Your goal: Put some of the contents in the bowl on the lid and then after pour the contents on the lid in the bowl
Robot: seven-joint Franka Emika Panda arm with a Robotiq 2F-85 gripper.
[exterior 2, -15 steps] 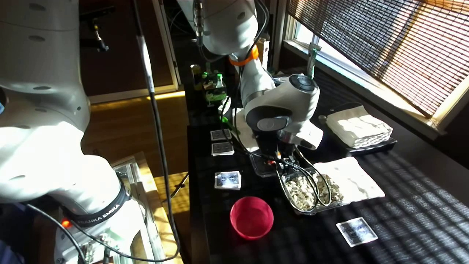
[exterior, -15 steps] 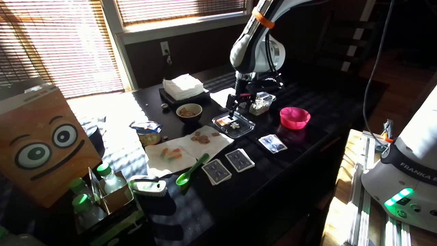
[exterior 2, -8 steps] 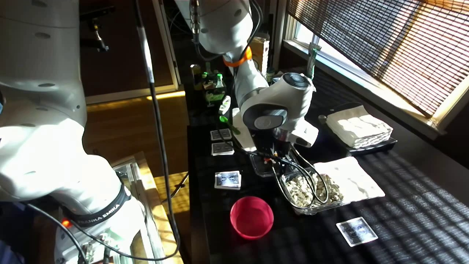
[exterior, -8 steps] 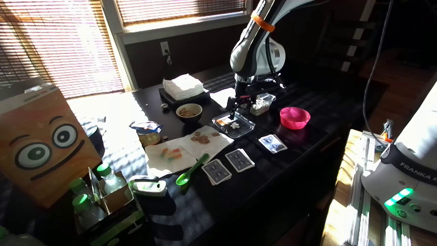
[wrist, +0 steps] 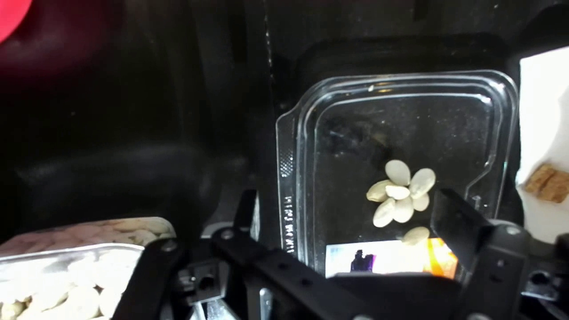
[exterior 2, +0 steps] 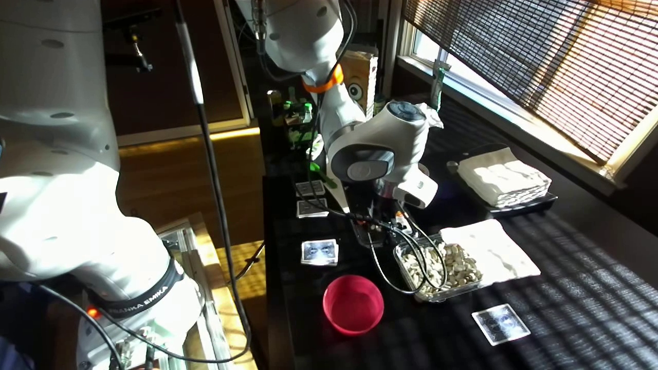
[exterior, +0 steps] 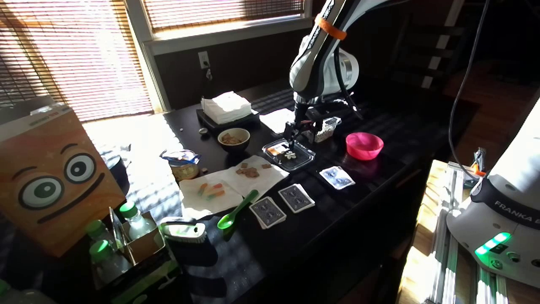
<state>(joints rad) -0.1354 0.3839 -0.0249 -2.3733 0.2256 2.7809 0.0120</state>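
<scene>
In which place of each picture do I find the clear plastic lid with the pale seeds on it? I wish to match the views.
In an exterior view: clear plastic lid, near the centre.
In an exterior view: lid, lower right of centre, partly hidden.
Wrist view: lid, right of centre.
Shared landmark: pink bowl; the wrist view shows only its edge, top left.

Base band [exterior 2: 139, 304], in an exterior view: "FRANKA EMIKA" | arm link [exterior: 321, 55], in an exterior view: "FRANKA", small | lid [wrist: 306, 169], wrist view: embossed lettering, unreadable
</scene>
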